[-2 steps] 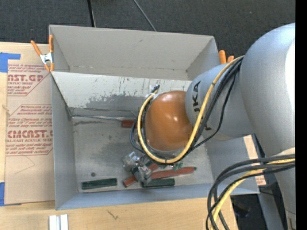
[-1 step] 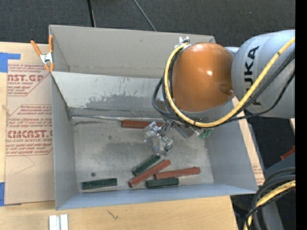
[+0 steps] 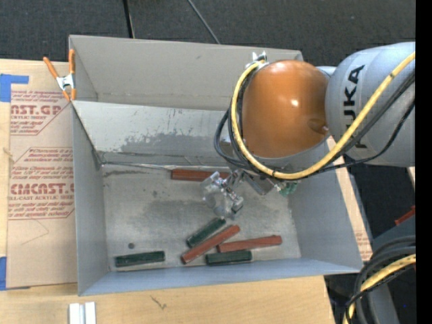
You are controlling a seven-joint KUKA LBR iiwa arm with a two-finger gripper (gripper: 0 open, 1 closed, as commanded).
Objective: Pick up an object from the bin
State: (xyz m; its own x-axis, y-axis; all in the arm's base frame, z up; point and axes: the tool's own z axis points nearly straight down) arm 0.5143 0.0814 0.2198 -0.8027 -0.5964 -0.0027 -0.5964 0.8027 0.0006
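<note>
In the bin [image 3: 88,181], one bar [image 3: 190,175] lies at the back, the pincer [image 3: 225,196] just right of it, a cluster of four bars [image 3: 210,243] lies in front, and a lone bar [image 3: 139,258] sits well left of the cluster.

On my screen the bin [image 3: 88,201] reads as grey sheet metal with a matt finish. Its back wall is scuffed with whitish scratches and its floor looks dull and faintly mottled. The orange cover [image 3: 283,106] on the wrist is smooth and glossy and carries a bright highlight. The arm casing [image 3: 378,113] at the right of the frame is pale and smooth with a soft sheen. The yellow cable [image 3: 237,113] looped round the cover looks like smooth plastic sheathing. The hand [image 3: 223,194] shows bare, bright metal. The red-brown bars [image 3: 250,243] and dark green bars [image 3: 140,258] look matt, though I cannot tell what they are made of.
</note>
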